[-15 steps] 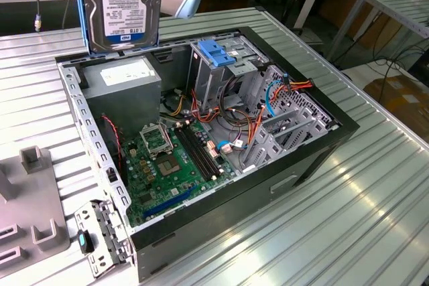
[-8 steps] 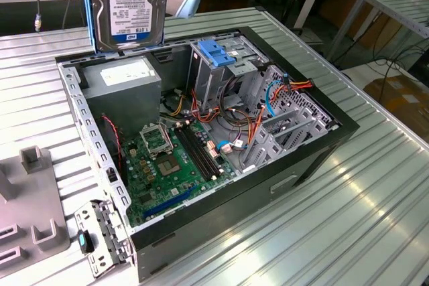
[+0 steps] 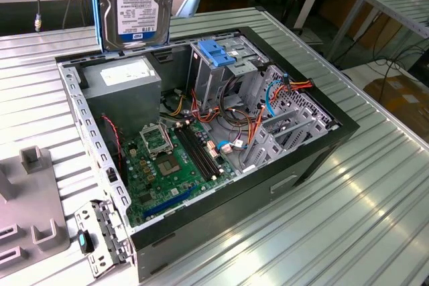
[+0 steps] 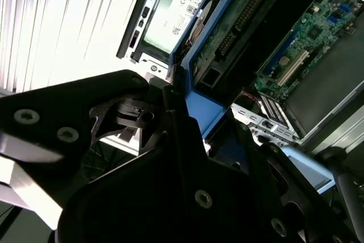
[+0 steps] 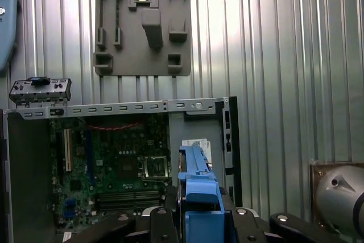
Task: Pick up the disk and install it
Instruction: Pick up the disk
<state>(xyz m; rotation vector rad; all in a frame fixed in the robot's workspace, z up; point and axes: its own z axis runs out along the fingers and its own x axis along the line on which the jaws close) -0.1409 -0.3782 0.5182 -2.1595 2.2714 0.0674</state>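
The disk (image 3: 134, 5) hangs upright above the back left corner of the open computer case (image 3: 322, 138), its label facing the exterior camera and its blue bracket along both long edges. In the first wrist view the blue bracket's end (image 5: 199, 194) sits between the black fingers (image 5: 162, 223) of my gripper (image 5: 199, 220), which is shut on it. The second wrist view shows the disk's green circuit side (image 4: 239, 21) and blue frame running away from my gripper (image 4: 193, 118), over the power supply (image 4: 176, 9). The metal drive cage with a blue plate (image 3: 218, 55) stands just to the exterior view's right of the disk.
Inside the case lie the motherboard (image 3: 167, 159), the grey power supply (image 3: 124, 82) and red, orange and blue cables (image 3: 268, 95). A grey fixture plate (image 3: 27, 199) and a small metal bracket (image 3: 100, 232) rest on the ribbed metal table (image 3: 348, 212) beside the case.
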